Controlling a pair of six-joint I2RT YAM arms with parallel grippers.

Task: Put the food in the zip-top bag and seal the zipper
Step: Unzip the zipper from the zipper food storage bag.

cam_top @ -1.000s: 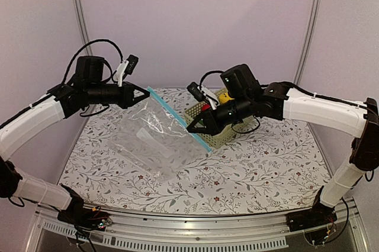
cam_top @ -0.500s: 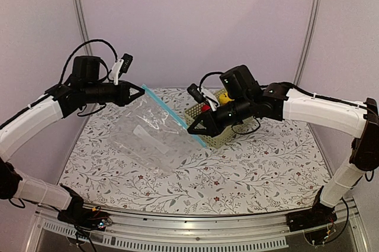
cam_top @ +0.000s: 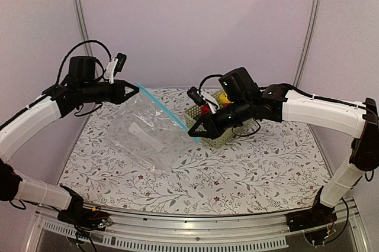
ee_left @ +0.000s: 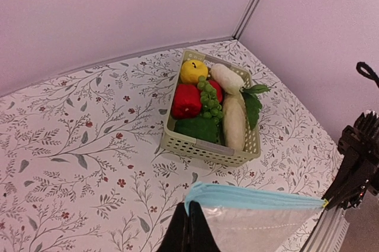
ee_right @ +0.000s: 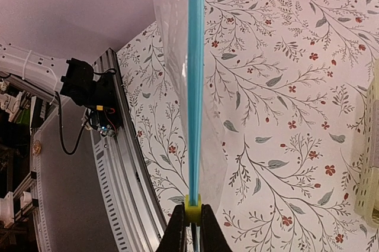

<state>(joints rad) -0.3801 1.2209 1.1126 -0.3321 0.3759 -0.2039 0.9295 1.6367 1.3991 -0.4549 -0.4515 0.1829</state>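
The see-through zip-top bag (cam_top: 145, 133) hangs above the table between my two grippers, its light-blue zipper (cam_top: 161, 109) stretched taut. My left gripper (cam_top: 137, 87) is shut on the bag's far corner (ee_left: 192, 202). My right gripper (cam_top: 191, 134) is shut on the small yellow slider (ee_right: 192, 204) at the zipper's (ee_right: 195, 80) near end. The food lies in the pale green basket (ee_left: 207, 145): a yellow apple (ee_left: 193, 71), red pieces (ee_left: 186, 100), green grapes and leafy pieces (ee_left: 207, 101), and long white radish pieces (ee_left: 233, 119). No food shows inside the bag.
The basket (cam_top: 220, 136) stands at the back right of the floral tablecloth, just behind my right gripper. The aluminium rail (ee_right: 127, 175) runs along the table's near edge. Pale walls close the back and sides.
Only the left gripper has moved left with the bag; the left gripper rose a little, and the zipper strip shifted left and away from the basket. Both grips are unchanged.
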